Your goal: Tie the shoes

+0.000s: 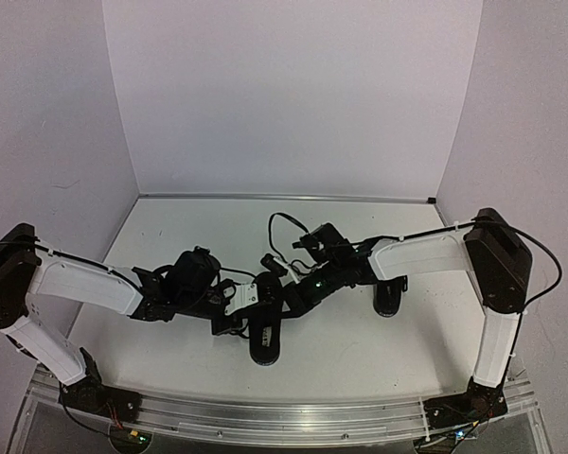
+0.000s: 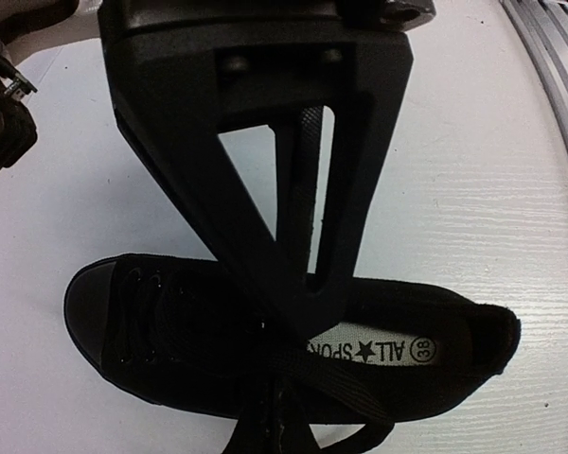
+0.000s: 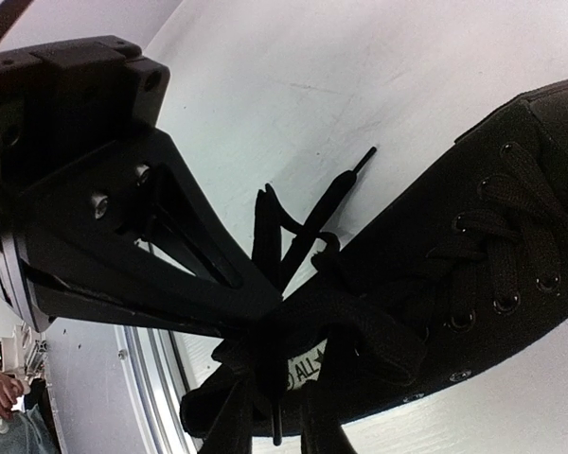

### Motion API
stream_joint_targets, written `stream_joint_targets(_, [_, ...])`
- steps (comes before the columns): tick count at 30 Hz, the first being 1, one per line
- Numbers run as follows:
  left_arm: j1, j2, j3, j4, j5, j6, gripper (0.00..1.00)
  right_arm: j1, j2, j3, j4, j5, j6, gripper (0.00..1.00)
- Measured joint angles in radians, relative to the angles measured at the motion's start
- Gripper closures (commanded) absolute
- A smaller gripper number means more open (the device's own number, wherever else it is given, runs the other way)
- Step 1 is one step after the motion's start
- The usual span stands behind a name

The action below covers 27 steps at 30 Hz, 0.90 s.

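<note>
One black shoe [image 1: 265,342] lies on the white table between the arms, heel towards the near edge. In the left wrist view it [image 2: 170,340] lies across the frame, toe left, with a pale label [image 2: 388,350] inside. My left gripper [image 2: 308,298] is over the shoe's opening with its fingers closed; a flat lace [image 2: 346,388] runs from its tips. In the top view it [image 1: 241,307] is at the shoe's left. My right gripper [image 3: 265,326] is shut in the lace bundle over the opening; a loose lace end [image 3: 336,194] sticks up behind. A second shoe [image 1: 390,299] lies under the right arm.
An aluminium rail [image 1: 284,416] runs along the table's near edge and also shows in the left wrist view [image 2: 549,76]. White walls close the back and both sides. A black cable loop [image 1: 279,219] rises behind the right gripper [image 1: 276,288].
</note>
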Motion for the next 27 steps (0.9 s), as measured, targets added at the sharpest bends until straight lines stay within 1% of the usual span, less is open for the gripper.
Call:
stream_joint_targets(4, [0.004,0.000,0.001,0.010,0.000,-0.001,1.00,0.000,0.000,0.000,-0.006,0.001,-0.009,0.81])
stream_joint_targets(7, [0.006,0.000,0.002,0.015,0.000,-0.001,1.00,0.001,0.000,0.000,-0.012,0.001,-0.014,0.86])
stream_joint_targets(10, [0.007,0.002,0.005,0.015,0.001,-0.001,0.99,0.002,0.000,0.000,-0.015,0.001,-0.018,1.00])
stream_joint_targets(12, [0.007,0.004,0.009,0.015,0.001,-0.007,0.88,0.003,0.000,0.001,-0.019,0.002,-0.021,1.00])
stream_joint_targets(15, [0.011,0.004,0.010,0.014,-0.001,-0.023,0.69,0.003,0.000,0.002,-0.026,0.010,-0.025,1.00])
stream_joint_targets(16, [0.016,0.004,0.010,0.010,-0.001,-0.034,0.64,0.003,0.000,0.001,-0.027,0.014,-0.025,1.00])
stream_joint_targets(17, [0.025,0.003,0.010,0.006,-0.002,-0.048,0.61,0.003,-0.001,0.000,-0.027,0.018,-0.025,1.00])
stream_joint_targets(20, [0.085,-0.026,0.005,-0.015,-0.012,-0.086,0.57,0.002,-0.024,-0.030,-0.029,0.031,-0.025,1.00])
stream_joint_targets(24, [0.167,-0.105,-0.005,-0.035,-0.078,-0.150,0.59,-0.008,-0.083,-0.083,-0.039,0.047,-0.024,1.00])
stream_joint_targets(27, [0.193,-0.113,0.012,-0.067,-0.143,-0.211,0.59,-0.014,-0.118,-0.107,-0.041,0.054,-0.020,1.00])
